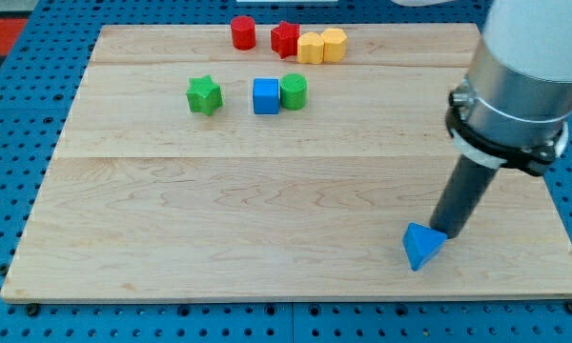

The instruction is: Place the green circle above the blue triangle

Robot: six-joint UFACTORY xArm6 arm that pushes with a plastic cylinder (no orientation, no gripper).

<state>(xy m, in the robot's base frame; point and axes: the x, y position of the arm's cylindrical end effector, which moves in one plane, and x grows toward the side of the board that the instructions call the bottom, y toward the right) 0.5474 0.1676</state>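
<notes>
Blue blocks number two, green two, red two, yellow two.

My tip (pixel 445 232) is sitting right against the blue triangle (pixel 423 246), at its upper-right side, near the board's (pixel 267 238) bottom-right. Wide bare wood is lying btw here and the green circle (pixel 294 91), so nothing's blocking that run. Blue cube (pixel 265 96) is touching the circle's left; green star (pixel 204 95) is standing further left. Red cylinder (pixel 243 32), red star (pixel 285 39) and 2 yellow blocks (pixel 321 46) are crowding the top edge, just above the circle.
</notes>
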